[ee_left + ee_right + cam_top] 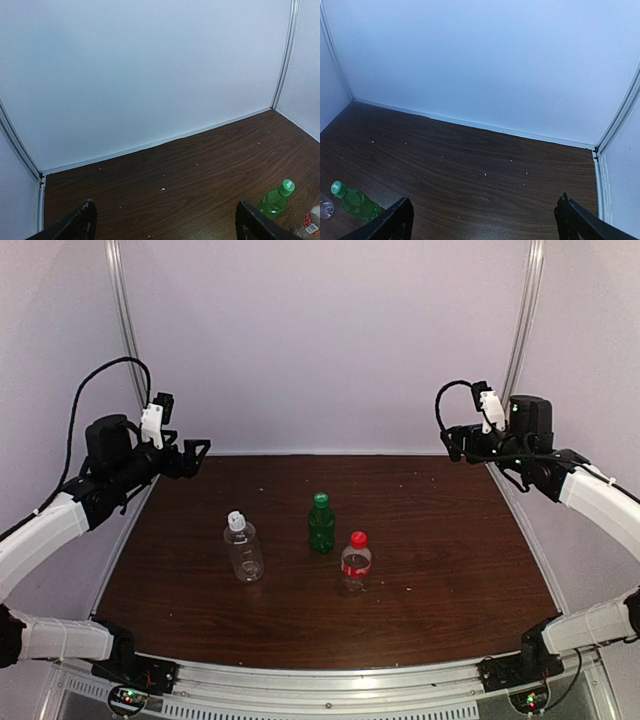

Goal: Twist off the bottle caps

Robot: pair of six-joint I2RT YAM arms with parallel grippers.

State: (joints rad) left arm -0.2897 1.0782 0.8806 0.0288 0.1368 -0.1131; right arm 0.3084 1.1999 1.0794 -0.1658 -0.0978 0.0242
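Three little bottles stand up straight near the middle of the dark brown table (450,530). The wide clear bottle (245,558) is on the left and has a white cap (236,521) on top. The green bottle (321,530) is in the middle, a bit farther back, with a green cap (321,499). The bottle with a red label (356,568) is just beside the green one, to its right and nearer the front, and it wears a red cap (358,538). All three caps sit on their bottles. The left gripper (192,455) hangs high over the far left corner, well apart from the bottles, and its two fingers are spread wide with nothing between them. The right gripper (455,445) hangs over the far right corner (just like a mirror of the other one), fingers spread wide too and holding nothing. Tiny pale specks (485,174) lie on the wood. A plain white wall (320,340) stands behind the table.
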